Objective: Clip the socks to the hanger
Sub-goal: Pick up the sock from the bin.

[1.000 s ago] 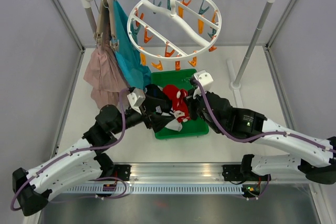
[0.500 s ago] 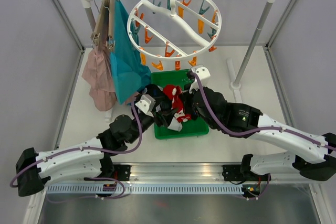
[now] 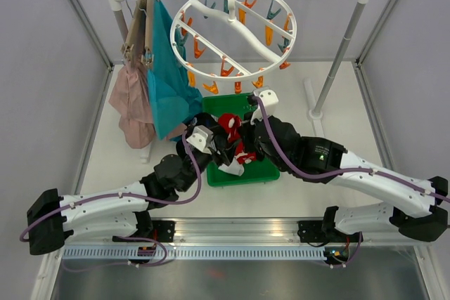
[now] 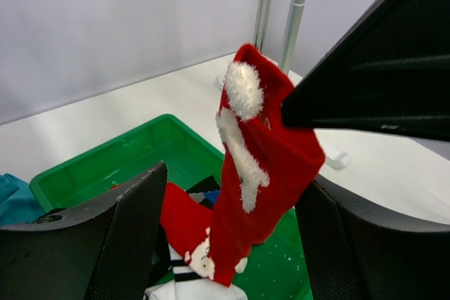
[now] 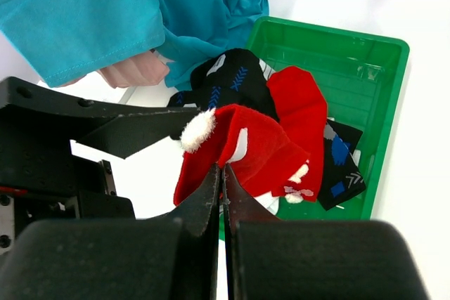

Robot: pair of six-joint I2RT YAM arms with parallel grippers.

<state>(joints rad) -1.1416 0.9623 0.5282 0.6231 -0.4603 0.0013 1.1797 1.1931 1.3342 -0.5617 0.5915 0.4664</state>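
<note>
Left arm [image 3: 105, 205] swung lower; right end effector [image 5: 222, 171] kept hold of the red sock [image 5: 256, 147].

**Soft, even light; close-ups blur near the lens**

We see the white table [image 3: 383, 138] bright under diffuse overhead light, with the shadows beneath the arms faint and soft-edged. Small glints speckle the glossy green tray [image 5: 365, 61]. In our left wrist view the red sock [image 4: 260, 166] is crisp, while the left gripper [image 4: 232, 187] shows dark, slightly soft fingers [image 4: 119, 244]. The right gripper [image 5: 221, 173] fills the bottom edge of its view as a black, unfocused mass.
</note>
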